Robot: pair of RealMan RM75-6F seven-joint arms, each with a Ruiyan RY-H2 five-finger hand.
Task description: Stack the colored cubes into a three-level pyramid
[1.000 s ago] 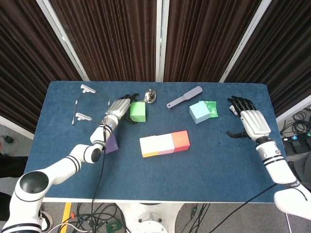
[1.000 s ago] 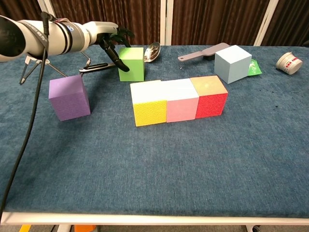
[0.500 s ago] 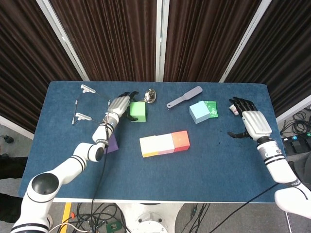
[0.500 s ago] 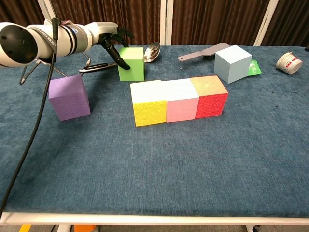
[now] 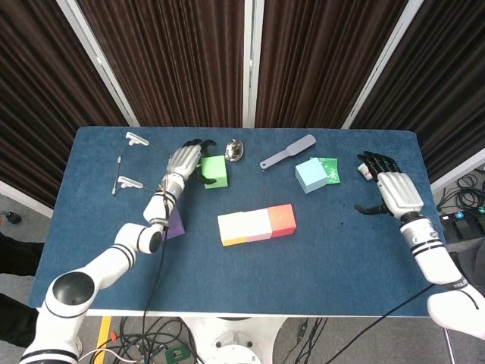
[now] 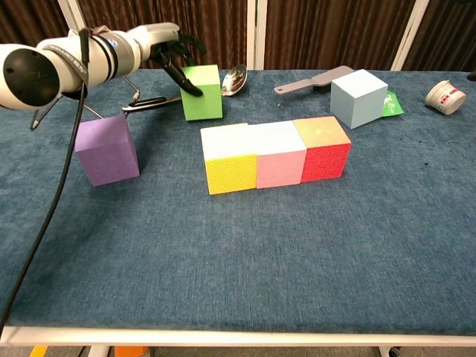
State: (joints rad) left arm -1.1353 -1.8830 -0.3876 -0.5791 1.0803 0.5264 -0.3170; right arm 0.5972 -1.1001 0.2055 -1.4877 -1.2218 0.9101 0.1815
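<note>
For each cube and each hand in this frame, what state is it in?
green cube: gripped by left hand, tilted
left hand: holds the green cube
right hand: open, holding nothing
yellow cube, pink cube, red cube: touching in a row
purple cube: on table, alone
light blue cube: on table, alone

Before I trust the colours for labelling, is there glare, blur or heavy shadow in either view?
Head view: even overhead light, sharp, only faint shadows beside the green cube. Chest view: the red cube has a washed-out top face, the left hand reads dark against the curtain, and the near left forearm looms large from wide-angle perspective.
</note>
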